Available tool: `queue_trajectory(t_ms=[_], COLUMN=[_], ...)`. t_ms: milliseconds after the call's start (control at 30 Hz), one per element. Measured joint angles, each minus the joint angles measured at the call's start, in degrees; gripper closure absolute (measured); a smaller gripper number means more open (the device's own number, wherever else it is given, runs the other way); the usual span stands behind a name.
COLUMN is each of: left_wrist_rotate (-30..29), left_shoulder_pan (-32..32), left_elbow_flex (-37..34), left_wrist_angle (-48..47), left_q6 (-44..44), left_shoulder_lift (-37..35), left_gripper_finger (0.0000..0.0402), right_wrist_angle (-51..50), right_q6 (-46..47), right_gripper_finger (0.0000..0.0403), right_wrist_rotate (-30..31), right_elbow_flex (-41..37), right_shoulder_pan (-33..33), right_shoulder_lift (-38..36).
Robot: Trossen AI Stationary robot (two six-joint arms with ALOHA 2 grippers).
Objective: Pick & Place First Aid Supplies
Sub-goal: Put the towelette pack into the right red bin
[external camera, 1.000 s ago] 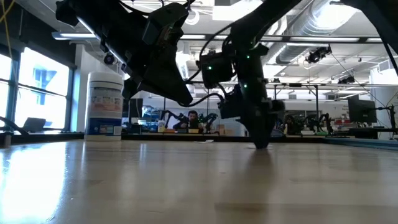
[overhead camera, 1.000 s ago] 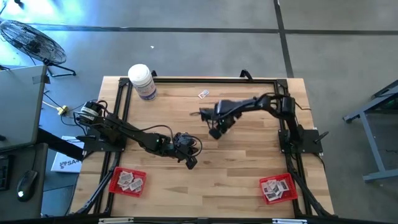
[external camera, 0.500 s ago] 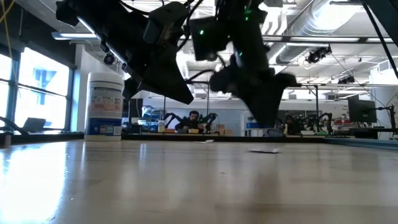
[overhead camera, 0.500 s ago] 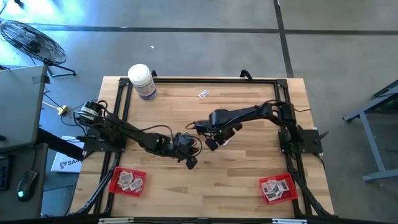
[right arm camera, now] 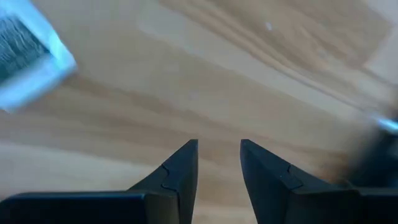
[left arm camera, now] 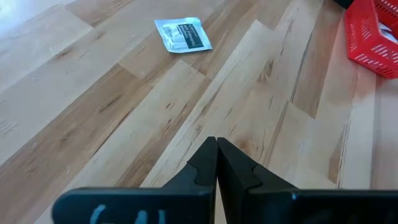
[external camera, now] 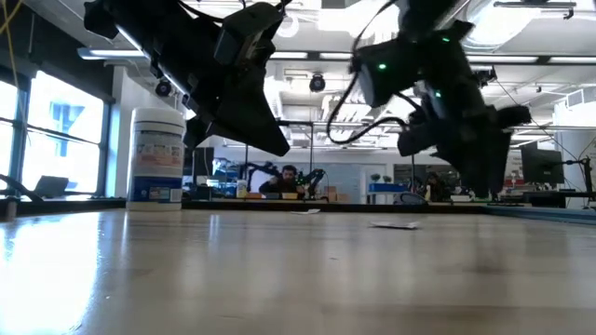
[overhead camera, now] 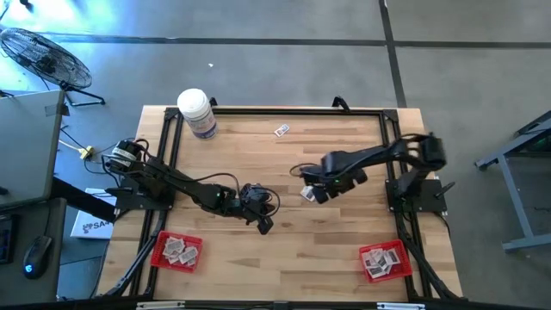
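Observation:
A small white first aid packet lies flat on the wooden table near its middle, also seen in the left wrist view and the low view. My right gripper hovers open just beside it, pointing down; nothing is between its fingers, and the packet lies off to one side of them. A second packet lies near the far edge. My left gripper hangs shut and empty above the table's middle left.
Two red trays holding several packets sit near the front edge, one left and one right. A large white bottle stands at the far left corner. A black frame runs around the table's edge.
My right gripper has risen from the table surface, gone toward the table's right edge and rolled about its own axis, its fingers as far apart as before. The packet where it stood stays flat on the table.

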Motion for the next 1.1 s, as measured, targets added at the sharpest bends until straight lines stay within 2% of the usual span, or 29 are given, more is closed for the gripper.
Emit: queue_trajectory(t_ms=[167, 267, 500, 600, 867, 1100], left_wrist_rotate=[0.0, 0.1, 0.1, 0.1, 0.2, 0.2], left_shoulder_pan=[0.0, 0.0, 0.0, 0.0, 0.0, 0.0], left_elbow_flex=[0.0, 0.0, 0.0, 0.0, 0.0, 0.0], left_wrist_angle=[0.0, 0.0, 0.0, 0.0, 0.1, 0.1], left_q6=[0.0, 0.0, 0.0, 0.0, 0.0, 0.0], left_shoulder_lift=[0.0, 0.0, 0.0, 0.0, 0.0, 0.0], left_gripper_finger=[0.0400, 0.0400, 0.0400, 0.0400, 0.0400, 0.0400], right_wrist_angle=[22.7, 36.8, 58.3, 62.6, 63.0, 65.4], right_q6=[8.1, 11.5, 17.2, 18.7, 21.0, 24.2], right_gripper_finger=[0.0289, 0.0289, 0.0289, 0.0289, 0.0289, 0.0289], right_wrist_rotate=[4.8, 5.5, 2.2, 2.3, 4.2, 5.2], right_elbow_flex=[-11.8, -18.2, -28.5, -30.4, -30.6, -30.3], right_shoulder_pan=[0.0, 0.3, 0.8, 1.6, 3.5, 4.0], right_shoulder_lift=[-9.9, -13.7, -14.2, -14.2, -14.2, -11.0])
